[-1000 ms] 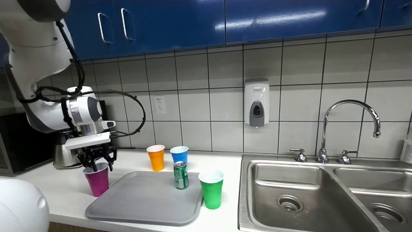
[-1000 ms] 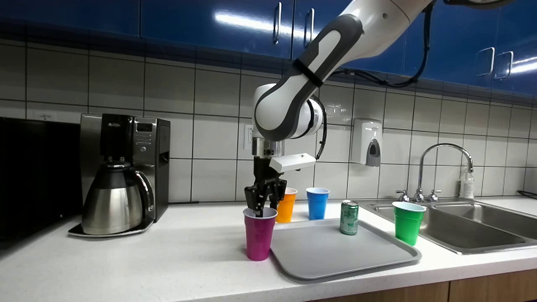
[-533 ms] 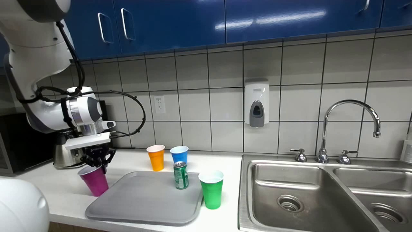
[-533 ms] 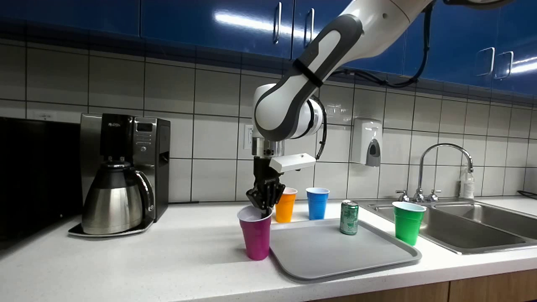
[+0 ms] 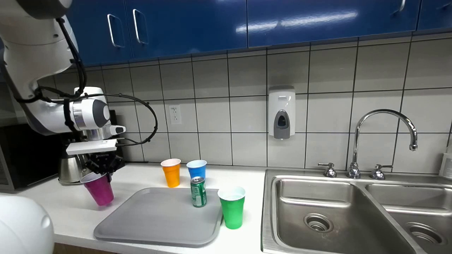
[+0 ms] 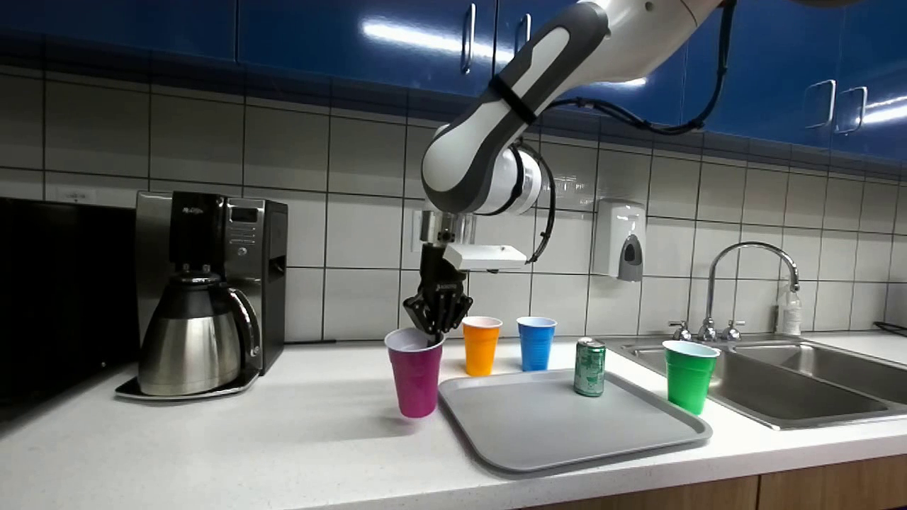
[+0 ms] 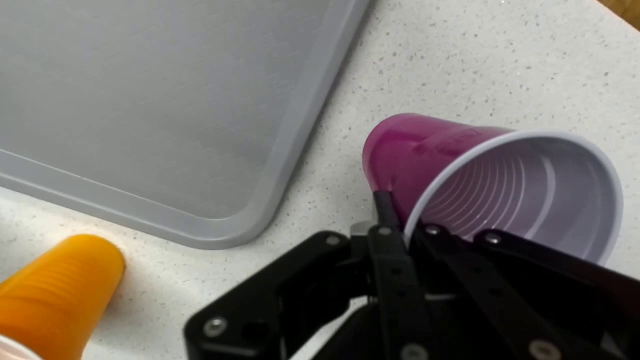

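Tray (image 5: 159, 218) between held cup (image 5: 99, 191) and sink (image 5: 348, 211); can (image 5: 198, 192) on tray.

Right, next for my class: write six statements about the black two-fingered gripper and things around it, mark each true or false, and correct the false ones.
1. The gripper holds the tapered magenta plastic cup by its rim. True.
2. The magenta cup is upright. False: it is tilted.
3. The green cylindrical metal can stands on the flat grey rectangular tray. True.
4. The tapered green plastic cup stands between the tray and the stainless-steel sink. True.
5. The green cup lies on its side. False: it stands upright.
6. The magenta cup is on the tray. False: it is beside the tray.
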`<action>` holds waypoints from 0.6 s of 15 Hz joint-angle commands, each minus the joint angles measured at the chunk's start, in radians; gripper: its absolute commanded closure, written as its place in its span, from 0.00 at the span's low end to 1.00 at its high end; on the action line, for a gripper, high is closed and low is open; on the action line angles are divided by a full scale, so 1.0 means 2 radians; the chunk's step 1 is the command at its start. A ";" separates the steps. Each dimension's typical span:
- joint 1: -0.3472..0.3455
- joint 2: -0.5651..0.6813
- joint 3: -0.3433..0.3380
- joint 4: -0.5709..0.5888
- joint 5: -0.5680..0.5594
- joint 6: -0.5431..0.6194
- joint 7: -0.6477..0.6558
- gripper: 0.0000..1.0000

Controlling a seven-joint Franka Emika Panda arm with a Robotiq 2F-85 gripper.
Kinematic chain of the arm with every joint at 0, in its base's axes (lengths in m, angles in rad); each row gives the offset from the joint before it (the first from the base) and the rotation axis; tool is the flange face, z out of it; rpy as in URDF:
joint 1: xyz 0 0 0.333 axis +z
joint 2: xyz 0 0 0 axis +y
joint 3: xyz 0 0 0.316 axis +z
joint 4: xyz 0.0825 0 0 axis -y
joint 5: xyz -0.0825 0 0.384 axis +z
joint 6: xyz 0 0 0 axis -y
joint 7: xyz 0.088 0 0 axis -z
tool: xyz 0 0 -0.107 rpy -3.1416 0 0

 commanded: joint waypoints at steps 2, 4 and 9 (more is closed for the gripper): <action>-0.009 -0.033 0.012 -0.004 0.034 -0.014 -0.018 0.99; -0.010 -0.049 0.008 -0.006 0.033 -0.026 -0.016 0.99; -0.025 -0.081 -0.001 -0.024 0.038 -0.051 -0.021 0.99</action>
